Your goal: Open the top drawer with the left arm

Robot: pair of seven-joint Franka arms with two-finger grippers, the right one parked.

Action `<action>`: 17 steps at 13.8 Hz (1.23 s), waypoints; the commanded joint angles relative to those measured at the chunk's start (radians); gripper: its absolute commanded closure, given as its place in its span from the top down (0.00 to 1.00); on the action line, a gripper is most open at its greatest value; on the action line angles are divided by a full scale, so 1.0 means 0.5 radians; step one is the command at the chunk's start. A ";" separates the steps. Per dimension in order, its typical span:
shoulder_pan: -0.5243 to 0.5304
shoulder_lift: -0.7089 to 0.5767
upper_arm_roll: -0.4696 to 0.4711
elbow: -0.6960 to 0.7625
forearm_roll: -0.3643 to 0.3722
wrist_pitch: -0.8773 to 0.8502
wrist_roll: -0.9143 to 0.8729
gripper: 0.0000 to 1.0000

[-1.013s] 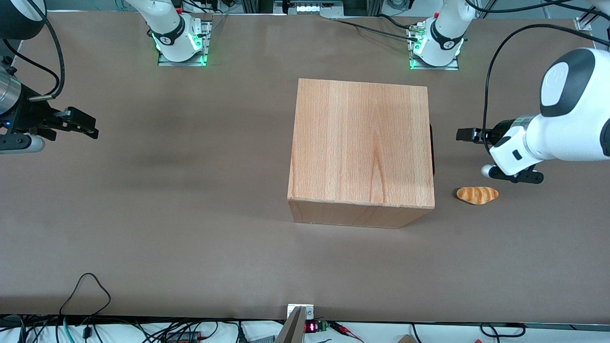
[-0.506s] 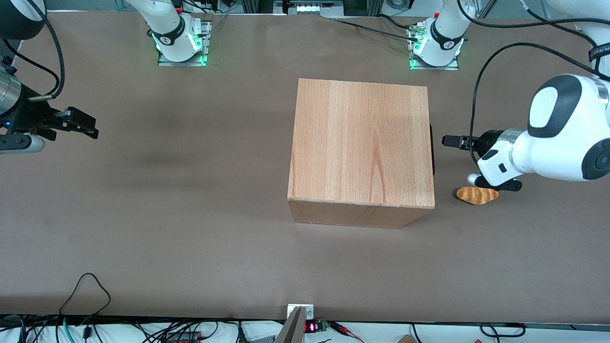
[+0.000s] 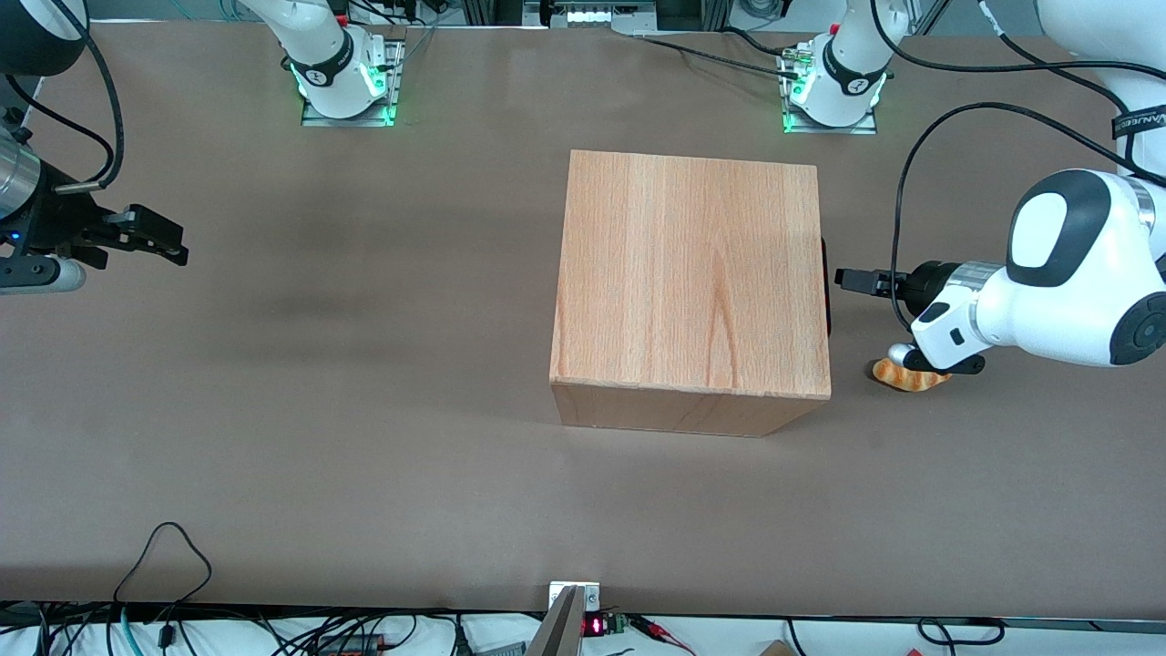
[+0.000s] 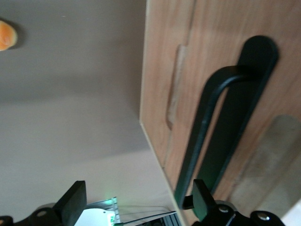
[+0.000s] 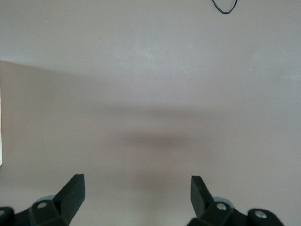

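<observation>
Nearest the front camera, the bare brown table point(image 3: 364, 474) is seen. Farther in stands the wooden cabinet point(image 3: 692, 273), its drawer fronts turned toward the working arm's end of the table. Just beside its front, a small bread roll point(image 3: 897, 378) is found on the tabletop, partly covered by the wrist of the left arm point(image 3: 1048, 292).

The gripper point(image 3: 843, 278) is held slanting steeply downward in front of the cabinet, close to the front panel but not yet touching it. In the left wrist view its fingers point(image 4: 73, 205) are seen spread wide, with nothing between them. The top drawer point(image 4: 211, 56) is shown shut, its panel flush with the cabinet face, and its black bar handle point(image 4: 207, 136) is seen close ahead, one finger nearly in line with it.

The step in hand is judged to be the approach to the handle; no grasp has been made and the drawer has not been moved. For the next move, the gripper would have to be carried a little farther in, so that the bar is taken between the open fingers, and then closed on it. Only then can the drawer be drawn straight out, away from the cabinet. Care is called for so that the roll is not struck by the wrist.
</observation>
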 commanded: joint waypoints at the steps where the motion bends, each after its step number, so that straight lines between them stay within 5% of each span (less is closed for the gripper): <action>1: -0.014 0.030 0.000 0.034 -0.063 0.004 0.039 1.00; 17: -0.057 0.131 -0.003 0.031 -0.091 0.102 0.036 1.00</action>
